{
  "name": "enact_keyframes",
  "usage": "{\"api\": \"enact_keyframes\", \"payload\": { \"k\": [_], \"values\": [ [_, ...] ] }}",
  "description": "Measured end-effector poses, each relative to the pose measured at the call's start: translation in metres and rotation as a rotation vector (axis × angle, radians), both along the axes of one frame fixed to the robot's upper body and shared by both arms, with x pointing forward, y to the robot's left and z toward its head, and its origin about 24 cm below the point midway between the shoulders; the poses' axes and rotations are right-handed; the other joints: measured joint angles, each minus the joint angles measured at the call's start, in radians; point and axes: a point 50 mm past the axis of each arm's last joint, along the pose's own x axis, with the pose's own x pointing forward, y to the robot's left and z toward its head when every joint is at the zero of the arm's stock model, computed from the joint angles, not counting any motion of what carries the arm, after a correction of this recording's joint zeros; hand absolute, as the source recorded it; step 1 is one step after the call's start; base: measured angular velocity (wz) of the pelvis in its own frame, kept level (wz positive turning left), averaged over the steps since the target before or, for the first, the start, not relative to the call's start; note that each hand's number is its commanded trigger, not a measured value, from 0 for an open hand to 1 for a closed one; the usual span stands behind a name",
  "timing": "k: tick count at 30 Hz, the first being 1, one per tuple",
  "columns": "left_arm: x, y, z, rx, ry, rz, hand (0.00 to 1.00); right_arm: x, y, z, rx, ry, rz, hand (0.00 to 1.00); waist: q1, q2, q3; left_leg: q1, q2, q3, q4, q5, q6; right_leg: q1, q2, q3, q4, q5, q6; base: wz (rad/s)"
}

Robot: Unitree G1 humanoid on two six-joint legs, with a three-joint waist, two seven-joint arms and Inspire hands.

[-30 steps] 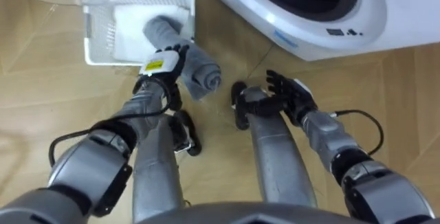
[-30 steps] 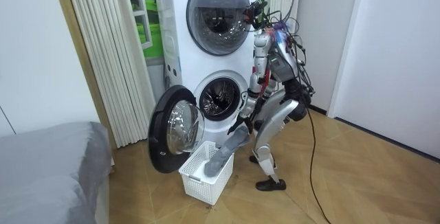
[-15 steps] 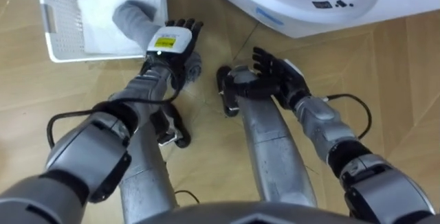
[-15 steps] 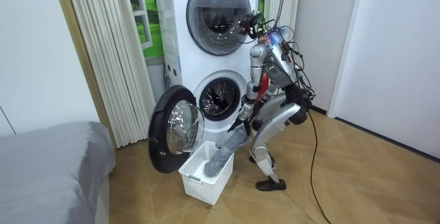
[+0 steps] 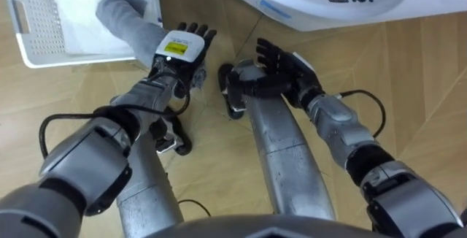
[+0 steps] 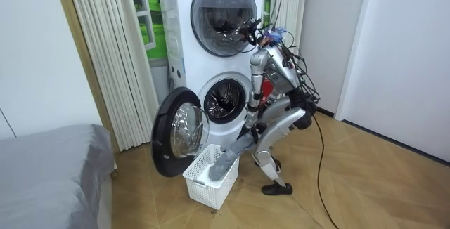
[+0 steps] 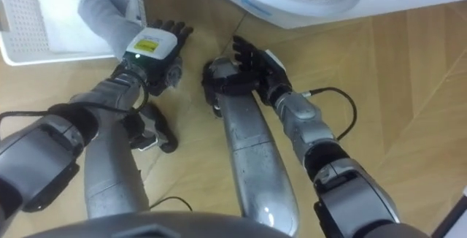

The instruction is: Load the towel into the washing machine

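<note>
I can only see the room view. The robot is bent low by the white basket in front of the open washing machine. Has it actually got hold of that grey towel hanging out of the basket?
Observer: Not gripped, as far as the eye views show. Its left hand lies over the end of the grey rolled towel with its fingers straight, not curled round it.
Visitor: And its other hand, is that carrying anything?
Observer: No. The right hand is open with its fingers spread and holds nothing. It is beside the left hand, above the wooden floor.
</note>
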Motion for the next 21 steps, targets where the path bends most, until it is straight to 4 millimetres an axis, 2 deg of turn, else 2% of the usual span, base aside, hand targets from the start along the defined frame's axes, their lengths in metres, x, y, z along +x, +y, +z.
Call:
{"api": "enact_keyframes", "payload": {
  "k": [1,11,21],
  "values": [
    [-0.001,0.001,-0.001,0.005,0.013,0.002,1.00,0.000,0.000,0.000,-0.001,0.001,0.002,0.00,0.000,-0.001,0.0000,0.000,0.000,0.000,0.000,-0.001,0.000,0.000,0.000,0.000,0.000,-0.001,0.000,0.00],
    [-0.011,0.015,-0.014,0.105,0.149,0.031,1.00,-0.001,0.004,-0.002,0.006,0.016,0.008,0.00,-0.007,-0.026,-0.0016,0.005,0.001,0.000,-0.005,-0.002,0.000,0.004,0.000,0.000,-0.002,-0.005,-0.002,0.00],
    [-0.016,0.024,-0.019,0.158,0.231,0.066,1.00,-0.004,0.004,-0.007,-0.003,0.045,-0.003,0.00,-0.010,-0.041,-0.0083,0.030,0.001,0.001,-0.014,-0.002,0.000,0.030,0.000,-0.001,-0.013,-0.004,-0.001,0.00]
  ]
}}
